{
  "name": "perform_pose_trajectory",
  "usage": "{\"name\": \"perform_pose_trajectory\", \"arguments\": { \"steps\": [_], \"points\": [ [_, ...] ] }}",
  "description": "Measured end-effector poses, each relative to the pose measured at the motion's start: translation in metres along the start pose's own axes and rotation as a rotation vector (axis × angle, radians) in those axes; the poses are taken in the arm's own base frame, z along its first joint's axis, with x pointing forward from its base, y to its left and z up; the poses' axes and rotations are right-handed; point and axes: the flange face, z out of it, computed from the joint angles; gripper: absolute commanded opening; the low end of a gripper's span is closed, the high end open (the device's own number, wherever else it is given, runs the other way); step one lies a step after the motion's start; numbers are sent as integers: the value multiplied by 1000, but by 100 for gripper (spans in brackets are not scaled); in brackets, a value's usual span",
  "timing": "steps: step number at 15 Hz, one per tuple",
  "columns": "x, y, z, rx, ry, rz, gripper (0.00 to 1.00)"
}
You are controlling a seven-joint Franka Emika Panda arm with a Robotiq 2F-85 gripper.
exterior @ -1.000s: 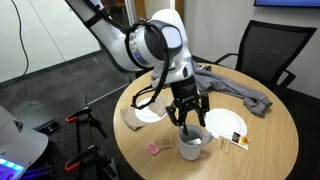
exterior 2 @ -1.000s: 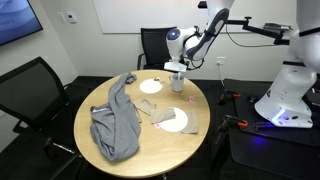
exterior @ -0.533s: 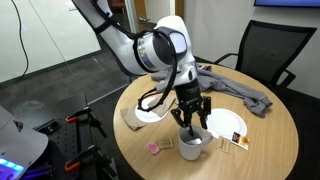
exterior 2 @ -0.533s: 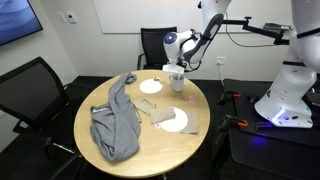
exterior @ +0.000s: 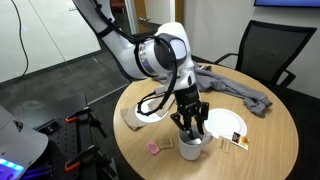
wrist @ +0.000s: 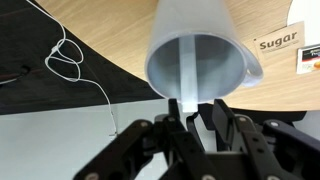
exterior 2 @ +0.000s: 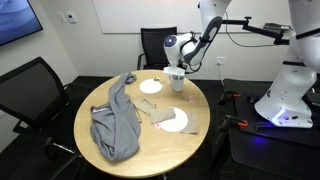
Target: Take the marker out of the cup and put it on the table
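The white cup [exterior: 191,146] stands near the edge of the round wood table [exterior: 270,140]; it also shows in an exterior view [exterior 2: 177,80]. In the wrist view the cup [wrist: 215,60] fills the top, with the marker [wrist: 186,70] leaning inside it as a slim stick that looks pale here, its upper end at the rim. My gripper [exterior: 191,128] hangs tilted over the cup's mouth. In the wrist view my gripper [wrist: 197,112] is open, with its jaws on either side of the marker's upper end and a gap still showing.
Two white plates [exterior: 150,113] [exterior: 226,122] flank the cup. A grey cloth [exterior 2: 115,125] lies across the far side of the table. A pink scrap [exterior: 154,148] and sugar packets [wrist: 280,42] lie near the cup. Black chairs [exterior: 262,50] stand around the table.
My gripper has come down a little closer onto the cup's mouth. The cup and everything else on the table have stayed put.
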Motion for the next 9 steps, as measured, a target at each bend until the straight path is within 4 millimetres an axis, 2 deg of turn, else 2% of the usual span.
{"name": "perform_pose_trajectory", "arguments": {
  "steps": [9],
  "points": [
    [-2,1,9,-15,1,1,39]
  ]
}}
